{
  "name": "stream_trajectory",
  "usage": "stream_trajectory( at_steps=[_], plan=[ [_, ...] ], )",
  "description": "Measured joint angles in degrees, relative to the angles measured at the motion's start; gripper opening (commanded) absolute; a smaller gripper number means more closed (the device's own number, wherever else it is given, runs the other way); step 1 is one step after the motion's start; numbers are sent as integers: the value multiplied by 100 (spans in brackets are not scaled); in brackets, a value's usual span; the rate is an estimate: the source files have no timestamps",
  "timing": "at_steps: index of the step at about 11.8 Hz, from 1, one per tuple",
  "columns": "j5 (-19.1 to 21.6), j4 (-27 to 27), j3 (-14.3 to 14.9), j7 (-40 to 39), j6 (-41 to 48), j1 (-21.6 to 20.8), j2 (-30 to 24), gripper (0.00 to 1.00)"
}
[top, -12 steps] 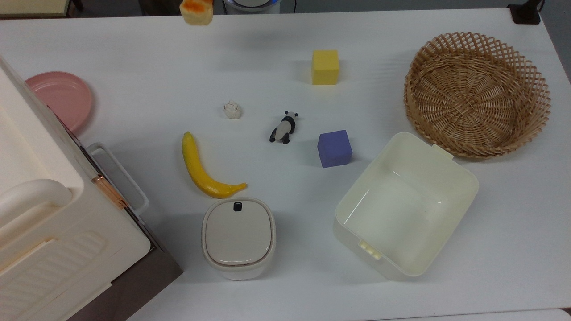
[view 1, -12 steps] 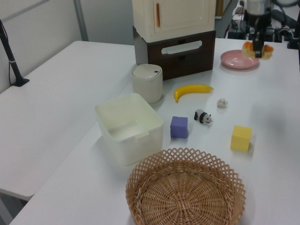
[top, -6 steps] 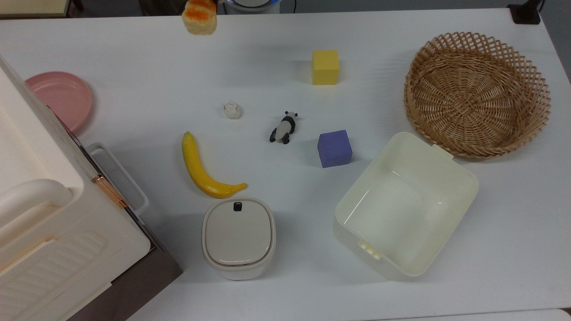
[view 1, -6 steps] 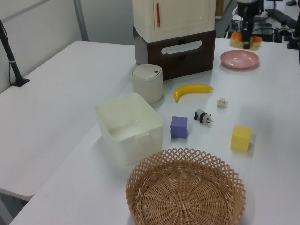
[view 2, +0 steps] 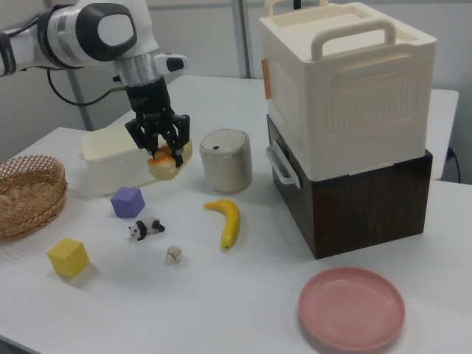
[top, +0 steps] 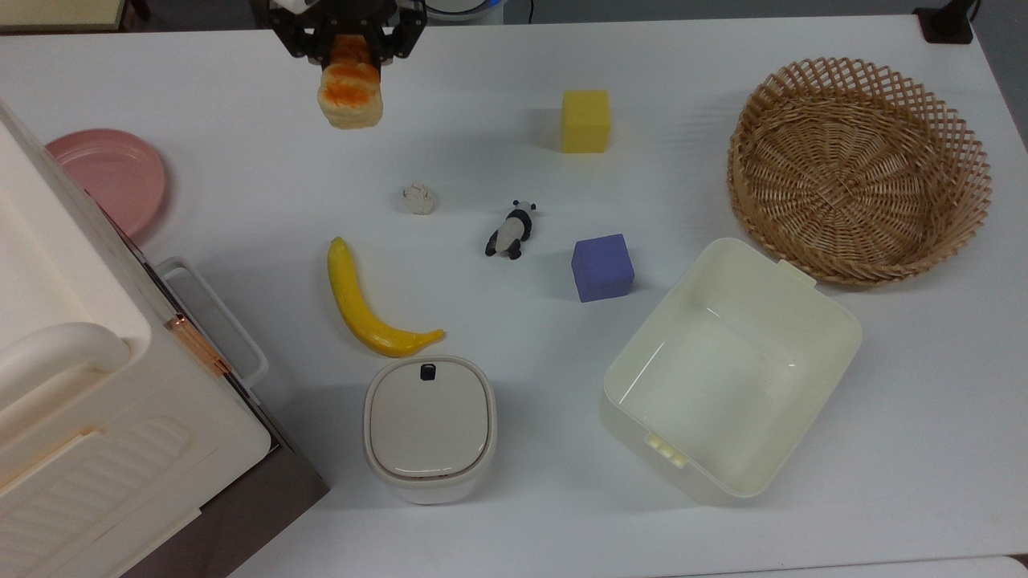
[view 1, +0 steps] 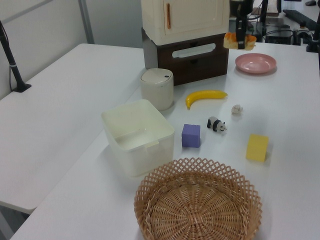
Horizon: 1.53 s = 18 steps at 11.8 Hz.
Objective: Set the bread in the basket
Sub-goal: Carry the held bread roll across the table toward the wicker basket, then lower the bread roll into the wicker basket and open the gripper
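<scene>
White table (top: 241, 160) fills the top view, grey floor strip along its upper edge; left view shows a second white table at the frame's left and a grey wall behind. Cream storage box with handle on a dark brown drawer unit (view 2: 346, 140) sits lower left of the top view, right half of the right view. Basket (top: 858, 170) upper right of the top view, bottom centre of the left view, nothing in it. Cream plastic tub (top: 731, 369) just below-left of it, not touching. Lidded cream bin (top: 430, 428) bottom centre, pink plate (top: 108, 178) at the left edge beside the box.

Change from half a second ago: bread (top: 350, 95) has come down and in from the top edge of the top view, and the gripper (top: 347, 50) is now in frame above it. In the left view the bread (view 1: 239, 41) has shifted left, off the plate area, now at the right edge of the box.

Jaws clamped on the bread, which hangs in the air at upper left-centre of the top view, well apart from the basket. Right view: gripper (view 2: 162, 151) holds it above open table.

Smaller: banana (top: 363, 305), yellow cube (top: 585, 120), purple cube, panda figure (top: 511, 229), white crumpled lump (top: 418, 197).
</scene>
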State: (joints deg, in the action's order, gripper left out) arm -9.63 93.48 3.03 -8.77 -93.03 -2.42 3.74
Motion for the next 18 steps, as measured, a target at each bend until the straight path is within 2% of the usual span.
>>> stream_trajectory(
  at_steps=[2,4,7,10,12,17,18],
  plan=[
    [4,-39,-1,-38,0,-65,63,49],
    [52,-43,88,-54,0,-404,72,51],
    [407,-59,625,-54,0,-1440,82,51],
    [661,-342,1084,-55,0,-2589,171,51],
    [707,-439,1185,-55,0,-3211,233,52],
    [724,-557,1210,-41,-38,-4631,580,52],
    [724,-616,1213,-38,-61,-4864,650,55]
  ],
)
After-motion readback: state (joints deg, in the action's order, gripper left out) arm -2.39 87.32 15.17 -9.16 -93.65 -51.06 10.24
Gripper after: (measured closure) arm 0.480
